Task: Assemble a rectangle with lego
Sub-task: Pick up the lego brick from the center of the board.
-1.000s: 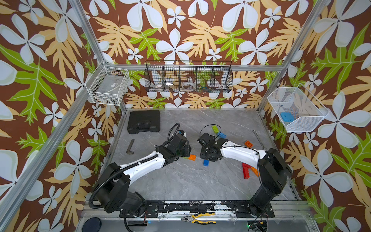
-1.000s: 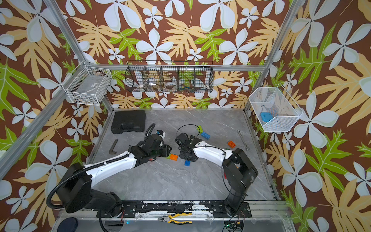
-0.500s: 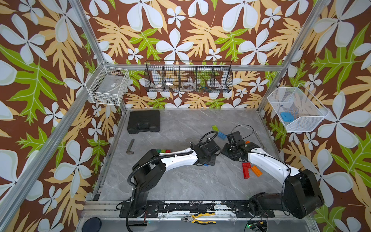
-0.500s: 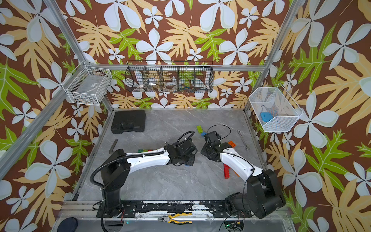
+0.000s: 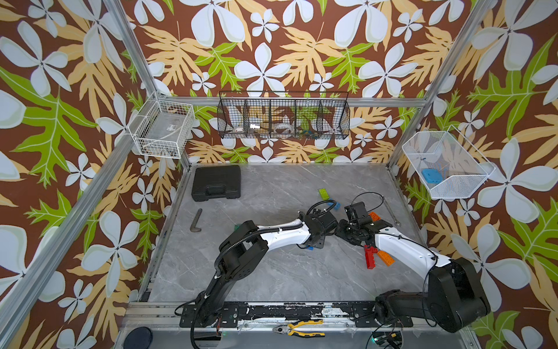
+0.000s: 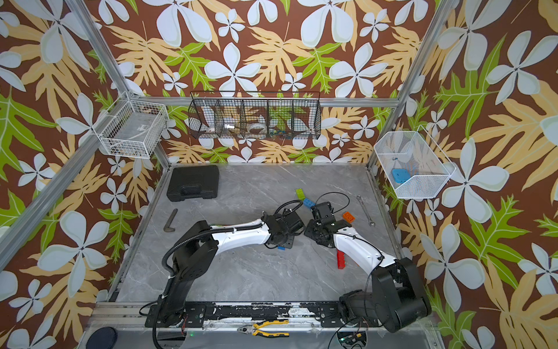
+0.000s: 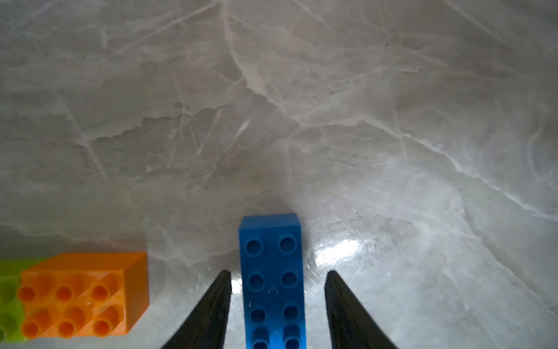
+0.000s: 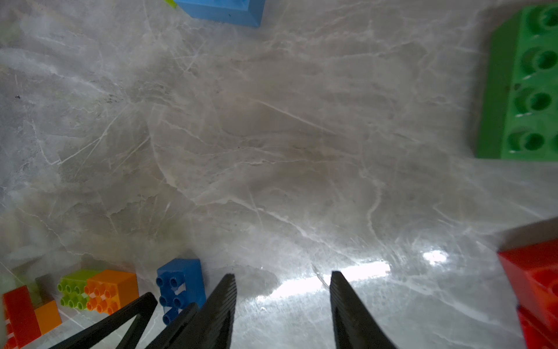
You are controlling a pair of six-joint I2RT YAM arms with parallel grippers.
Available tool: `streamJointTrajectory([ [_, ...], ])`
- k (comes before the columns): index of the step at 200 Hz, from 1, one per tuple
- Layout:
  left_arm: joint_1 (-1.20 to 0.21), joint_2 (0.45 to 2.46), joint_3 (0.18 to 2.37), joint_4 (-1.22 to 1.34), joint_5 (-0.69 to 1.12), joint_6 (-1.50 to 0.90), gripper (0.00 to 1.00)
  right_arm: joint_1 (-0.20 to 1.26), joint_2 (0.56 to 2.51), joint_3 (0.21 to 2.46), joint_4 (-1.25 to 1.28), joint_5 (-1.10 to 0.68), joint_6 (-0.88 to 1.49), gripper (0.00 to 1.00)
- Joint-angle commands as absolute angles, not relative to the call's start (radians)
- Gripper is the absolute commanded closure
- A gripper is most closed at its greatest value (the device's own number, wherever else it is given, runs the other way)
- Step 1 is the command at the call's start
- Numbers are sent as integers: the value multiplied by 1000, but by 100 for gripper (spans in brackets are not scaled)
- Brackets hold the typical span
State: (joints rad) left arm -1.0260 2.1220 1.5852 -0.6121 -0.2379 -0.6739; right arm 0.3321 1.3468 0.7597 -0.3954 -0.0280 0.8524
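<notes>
A blue lego brick (image 7: 271,272) lies flat on the grey table, studs up. My left gripper (image 7: 277,273) stands open astride it, with a gap on each side. In both top views only the brick's corner (image 5: 308,248) peeks from under that gripper (image 5: 314,240). An orange brick joined to a lime one (image 7: 84,293) lies beside it. My right gripper (image 8: 283,273) is open and empty, close to the left one (image 5: 342,232). Red (image 5: 370,256) and orange (image 5: 385,257) bricks lie by the right arm. Lime (image 5: 323,192), blue (image 5: 335,205) and orange (image 5: 374,216) bricks sit farther back.
A black case (image 5: 216,182) lies at the back left and a bent metal key (image 5: 196,220) near the left edge. A wrench (image 5: 391,211) lies by the right wall. Wire baskets (image 5: 283,114) hang on the walls. Pliers (image 5: 302,329) rest on the front rail. A green brick (image 8: 525,87) shows in the right wrist view.
Both grippers have shifted right across the table over the last second. The left one now straddles the blue brick. Little has moved in the last half second.
</notes>
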Motion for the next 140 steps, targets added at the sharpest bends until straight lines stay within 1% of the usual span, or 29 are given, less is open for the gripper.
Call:
streamJointTrajectory([
  [1,-1027,2134,1598,-637,-242,-667,53,331,1349,759,-376,-32,839,51],
  [29,-1026,2142,1598,-634,-241,-662,62,330,1351,758,-376,-28,834,51],
  [58,-1025,2140,1600,-630,-234,-656,76,330,1356,750,-370,-31,834,51],
  [73,-1024,2137,1599,-628,-241,-647,80,330,1355,748,-367,-32,836,52],
  [116,-1009,2097,1562,-616,-250,-603,82,329,1357,745,-362,-32,833,52],
  [126,-1006,2089,1554,-611,-250,-592,80,330,1360,743,-361,-32,833,52],
  [140,-1007,2107,1560,-622,-245,-582,73,330,1366,742,-353,-34,834,52],
])
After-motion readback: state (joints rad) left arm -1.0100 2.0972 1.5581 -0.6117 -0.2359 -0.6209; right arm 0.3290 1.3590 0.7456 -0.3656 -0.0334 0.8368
